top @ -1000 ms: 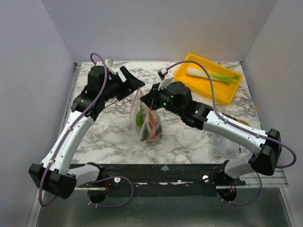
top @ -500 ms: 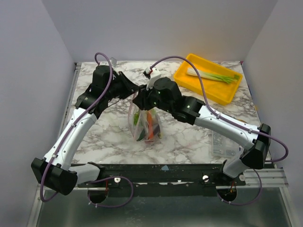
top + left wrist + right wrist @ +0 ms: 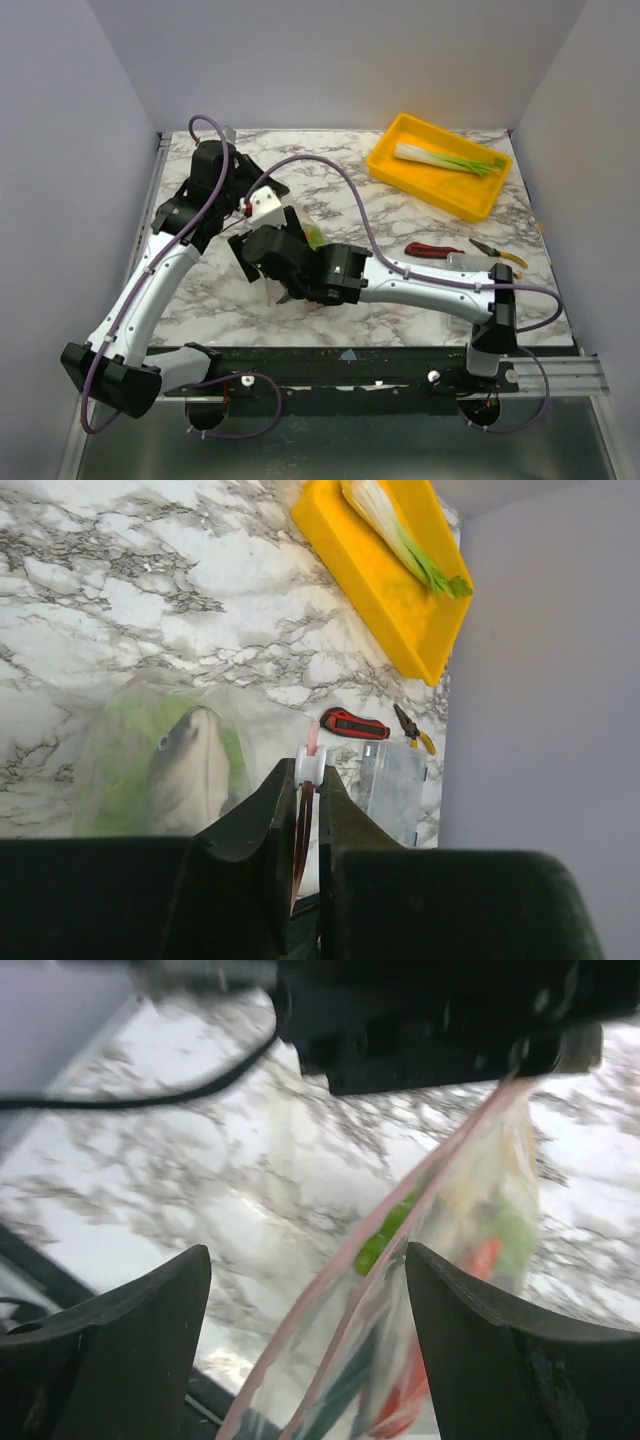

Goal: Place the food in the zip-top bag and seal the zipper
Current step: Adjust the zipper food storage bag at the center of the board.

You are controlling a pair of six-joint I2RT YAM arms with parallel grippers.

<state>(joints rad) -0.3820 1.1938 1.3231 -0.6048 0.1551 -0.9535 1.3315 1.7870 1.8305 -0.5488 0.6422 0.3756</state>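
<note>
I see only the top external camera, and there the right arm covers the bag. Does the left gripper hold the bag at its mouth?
Observer: Yes. In the left wrist view the left gripper is shut on the pink zipper of the zip-top bag.
Operator: And the right gripper, does it pinch something?
Observer: No. Its own camera shows the right gripper open, fingers wide apart, and the zipper edge runs through the gap between them.
Operator: What is inside the bag?
Observer: Through the plastic I see a green piece and a red-orange piece; the picture is too blurred to name them.
</note>
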